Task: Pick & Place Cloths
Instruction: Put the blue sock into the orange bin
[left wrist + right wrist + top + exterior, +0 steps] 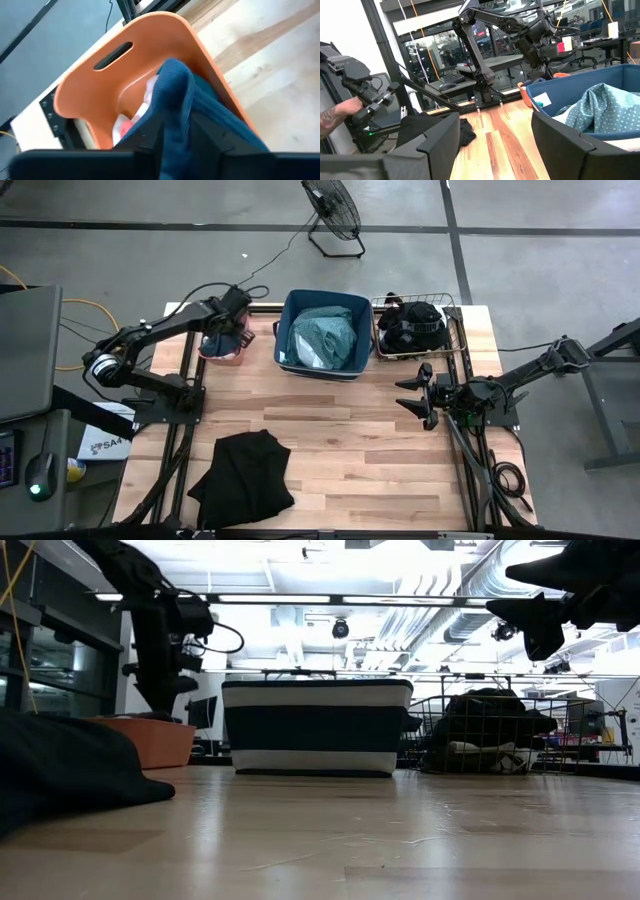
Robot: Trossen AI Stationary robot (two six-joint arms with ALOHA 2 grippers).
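Three bins along the far edge of the desk (pixel 340 430): orange bin (pixel 222 348) on the left, navy bin (pixel 322 333) in the middle, wire bin (pixel 420 328) on the right; two arms; one floor fan (pixel 333 210) beyond the desk; one person's hand (pixel 340 116) on a controller, off in the room.

Left gripper (pixel 238 330) above the orange bin, fingers (pixel 215 135) close on either side of a blue cloth (pixel 175 100) that hangs over the bin's inside; cannot tell whether pinched or just let go; white and pink pieces (pixel 131 119) beneath it in the bin.

Right gripper (pixel 420 392) raised over the desk near the wire bin, fingers (pixel 570 135) wide apart, holding nothing.

Teal dotted shirt (pixel 325 335) crumpled, filling the navy bin; black garments (pixel 412 322) heaped in the wire bin; large black cloth (pixel 243 477) loose on the near left of the desk, rumpled, blocking the left of the low view.
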